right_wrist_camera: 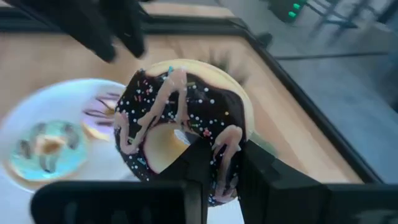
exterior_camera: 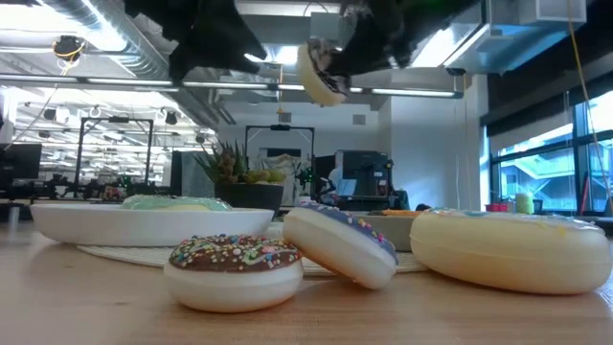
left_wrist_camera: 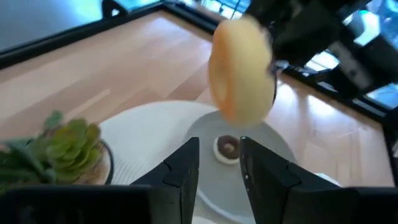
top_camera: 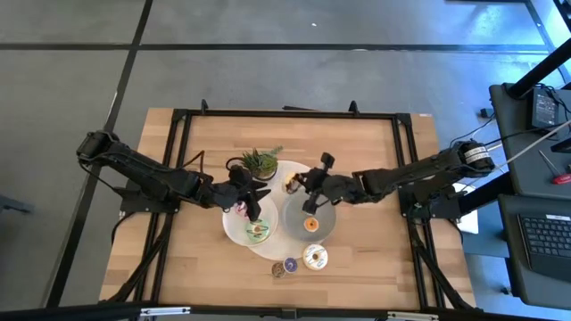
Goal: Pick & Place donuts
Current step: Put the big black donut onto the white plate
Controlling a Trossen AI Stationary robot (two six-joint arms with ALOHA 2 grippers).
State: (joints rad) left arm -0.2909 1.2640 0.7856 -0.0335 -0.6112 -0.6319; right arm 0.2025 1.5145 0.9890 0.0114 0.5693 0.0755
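The right gripper [right_wrist_camera: 214, 165] is hanging in the air above the desk [top_camera: 357, 143], its two fingers closing on the rim of a chocolate-iced donut [right_wrist_camera: 183, 127] with pink drizzle and sprinkles, holding it tilted on edge. Directly below this gripper is sitting the grey plate [top_camera: 308, 220], with an orange donut [top_camera: 310, 225] on it. The left gripper [left_wrist_camera: 217, 165] is hovering just beside it over the white plate [top_camera: 234, 225], fingers slightly apart and holding nothing; a green-iced donut [top_camera: 258, 231] is lying below it. Nearer the desk's front edge, beyond both grippers, a white donut [top_camera: 315, 258] and a blue-purple donut [top_camera: 289, 266] are resting on the wood.
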